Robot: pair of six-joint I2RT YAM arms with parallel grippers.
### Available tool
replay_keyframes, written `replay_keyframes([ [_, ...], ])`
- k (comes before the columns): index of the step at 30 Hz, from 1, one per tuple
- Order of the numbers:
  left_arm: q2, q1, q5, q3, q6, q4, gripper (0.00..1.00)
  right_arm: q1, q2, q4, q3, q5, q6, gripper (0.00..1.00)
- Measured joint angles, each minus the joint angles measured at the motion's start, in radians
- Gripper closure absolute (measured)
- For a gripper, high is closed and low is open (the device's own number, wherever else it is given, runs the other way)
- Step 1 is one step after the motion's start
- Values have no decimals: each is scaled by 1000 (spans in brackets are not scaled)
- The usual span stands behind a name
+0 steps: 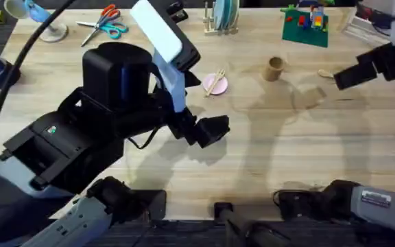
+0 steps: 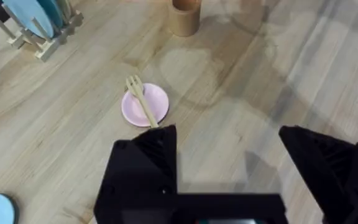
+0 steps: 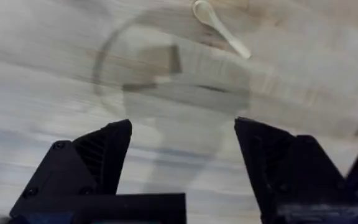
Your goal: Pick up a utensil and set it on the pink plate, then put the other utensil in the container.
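- Step 1 looks done: fork (image 2: pixel 142 101) lies across the pink plate (image 2: pixel 157 107), tines poking just over the rim, handle end over the opposite rim. Overhead view agrees – fork (image 1: pixel 215 82) on pink plate (image 1: pixel 219 87), mid-table.
- Left gripper (image 2: pixel 229 165): fingers spread wide, nothing btwn them, hanging above bare table (image 2: pixel 241 93) on the near side of the plate, not touching it. Its job seems finished.
- Step 2 not done: spoon (image 3: pixel 219 26) lies flat on the table, bowl end plus slim handle visible in the right wrist view. Overhead, spoon (image 1: pixel 326 73) sits to the right of the container (image 1: pixel 274 68), apart from it, just beside the right arm's tip.
- Right gripper (image 3: pixel 182 149): fingers apart, empty, above bare wood w/ the spoon ahead of it, no contact yet.
- Container (image 2: pixel 184 17) upright, to the right of the plate; can't see inside from these angles, but the spoon is clearly outside it.
- Judgement: roughly halfway. Left to do – right arm closes in on spoon, grips the handle, carries it over to the cup, drops it in.
- Risk guess: spoon is thin & flat on the wood, so the pinch may slip.
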Motion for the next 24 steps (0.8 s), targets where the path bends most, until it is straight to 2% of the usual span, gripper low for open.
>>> replay_keyframes([
  [5, 0, 0, 0, 0, 0, 0, 7, -37, 96, 47, 0, 6, -244, 9],
  [9, 0, 0, 0, 0, 0, 0, 6, -41, 151, 80, 0, -4, -346, 9],
  [13, 0, 0, 0, 0, 0, 0, 6, -41, 220, 128, 0, -68, -445, 7],
  [20, 0, 0, 0, 0, 0, 0, 7, -41, 318, 161, 4, -91, -497, 7],
  [24, 0, 0, 0, 0, 0, 0, 6, -41, 382, 150, 48, -92, -514, 7],
])
